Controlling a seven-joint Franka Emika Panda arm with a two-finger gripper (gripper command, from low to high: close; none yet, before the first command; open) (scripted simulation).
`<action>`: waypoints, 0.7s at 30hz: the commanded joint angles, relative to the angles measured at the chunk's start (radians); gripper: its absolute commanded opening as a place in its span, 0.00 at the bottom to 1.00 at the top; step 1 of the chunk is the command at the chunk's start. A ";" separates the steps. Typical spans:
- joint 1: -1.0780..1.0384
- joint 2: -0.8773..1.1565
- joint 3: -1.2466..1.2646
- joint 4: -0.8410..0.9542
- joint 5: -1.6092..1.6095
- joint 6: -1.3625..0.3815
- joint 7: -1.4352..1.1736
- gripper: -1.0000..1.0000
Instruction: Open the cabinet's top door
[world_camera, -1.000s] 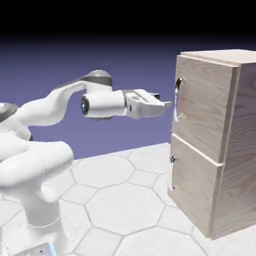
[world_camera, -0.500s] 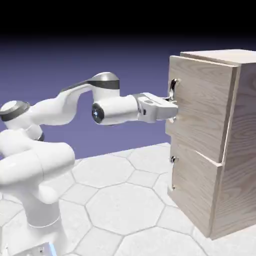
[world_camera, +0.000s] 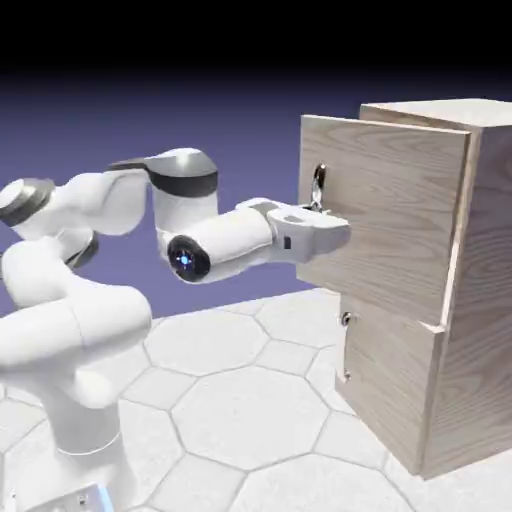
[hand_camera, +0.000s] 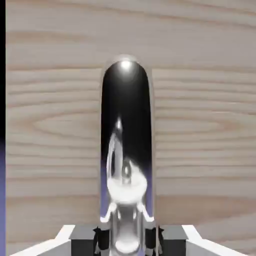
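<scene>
I have the gripper (world_camera: 335, 232) clamped on the silver handle (world_camera: 318, 187) of the top door (world_camera: 385, 215), which stands partly swung out from the cabinet (world_camera: 470, 290) just behind it. Below the gripper spreads a floor (world_camera: 235, 400) of pale many-sided tiles; behind it, a plain blue-violet backdrop (world_camera: 150, 120).

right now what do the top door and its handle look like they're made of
The top door: light wood, or a wood-look veneer, with a matte finish; long grain lines run across it in both views. Its handle: polished metal, probably chrome or steel; the hand view shows bright highlights and mirror-like reflections on its curved bar. It's rendered, so both are only looks.
</scene>
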 joint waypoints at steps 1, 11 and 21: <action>-0.022 0.017 -0.016 0.000 -0.022 -0.042 -0.016 0.00; -0.299 0.252 -0.116 0.076 -0.295 -0.477 -0.225 0.00; -0.650 0.589 -0.018 0.349 -0.705 -0.804 -0.574 0.00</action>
